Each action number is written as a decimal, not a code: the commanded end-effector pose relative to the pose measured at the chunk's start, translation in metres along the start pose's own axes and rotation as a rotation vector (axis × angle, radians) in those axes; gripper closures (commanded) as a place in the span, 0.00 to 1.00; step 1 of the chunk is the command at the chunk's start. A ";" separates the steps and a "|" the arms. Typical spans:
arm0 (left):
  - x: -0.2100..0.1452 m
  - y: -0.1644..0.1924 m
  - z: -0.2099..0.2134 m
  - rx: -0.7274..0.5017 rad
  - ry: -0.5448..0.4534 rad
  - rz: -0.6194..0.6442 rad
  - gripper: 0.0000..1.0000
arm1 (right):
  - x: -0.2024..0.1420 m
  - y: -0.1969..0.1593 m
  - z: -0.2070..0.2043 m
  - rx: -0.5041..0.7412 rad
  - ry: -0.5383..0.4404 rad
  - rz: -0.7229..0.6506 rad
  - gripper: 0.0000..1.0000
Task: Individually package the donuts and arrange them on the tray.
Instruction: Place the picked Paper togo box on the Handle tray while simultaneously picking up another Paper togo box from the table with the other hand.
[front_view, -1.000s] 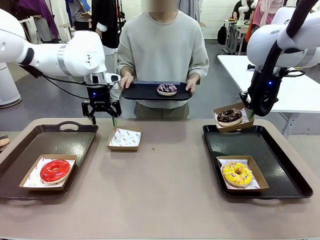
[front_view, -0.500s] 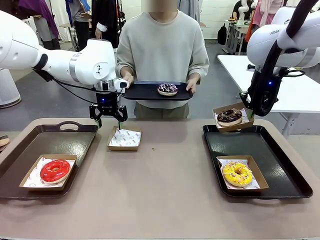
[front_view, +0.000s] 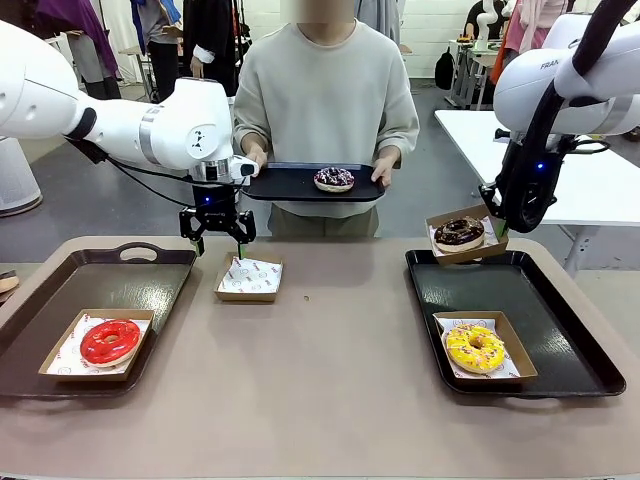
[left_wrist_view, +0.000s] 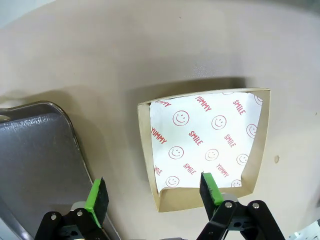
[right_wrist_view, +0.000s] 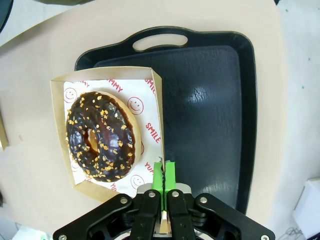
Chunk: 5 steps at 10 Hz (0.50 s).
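R jaws pinch choc donut (front_view: 459, 232) box (front_view: 461, 253); L jaws wide over lined box (front_view: 249, 278).

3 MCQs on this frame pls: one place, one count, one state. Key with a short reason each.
1. Where is the purple-iced donut?
A) on the tray the person holds
B) in a paper box
C) on the floor

2. How many donuts sit in paper boxes?
A) one
B) three
C) four

3. The right gripper is:
A) wide open
B) shut on the box holding the chocolate donut
C) shut on nothing

Key:
1 A: it lies bare on the black held tray.
2 B: the red donut, yellow donut and chocolate donut are each boxed.
3 B: its jaws pinch the box wall in the right wrist view.
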<state>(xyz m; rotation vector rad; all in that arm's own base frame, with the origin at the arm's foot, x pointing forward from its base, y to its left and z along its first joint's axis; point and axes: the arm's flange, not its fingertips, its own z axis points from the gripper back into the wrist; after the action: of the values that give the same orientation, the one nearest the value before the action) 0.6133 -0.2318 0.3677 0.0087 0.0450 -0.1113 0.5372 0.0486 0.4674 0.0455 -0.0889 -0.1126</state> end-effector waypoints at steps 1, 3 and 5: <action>-0.001 0.006 -0.005 -0.006 -0.012 -0.012 0.04 | 0.004 0.006 -0.010 -0.019 0.033 0.031 0.99; -0.001 0.012 -0.013 -0.021 -0.032 -0.020 0.04 | 0.011 0.013 -0.031 -0.056 0.080 0.040 0.99; 0.003 0.014 -0.024 -0.044 -0.035 -0.022 0.04 | 0.020 0.016 -0.048 -0.052 0.113 0.035 0.99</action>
<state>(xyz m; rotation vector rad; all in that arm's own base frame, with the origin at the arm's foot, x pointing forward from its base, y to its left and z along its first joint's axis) 0.6168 -0.2230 0.3520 -0.0051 0.0207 -0.1153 0.5507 0.0633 0.4179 0.0306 0.0115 -0.0819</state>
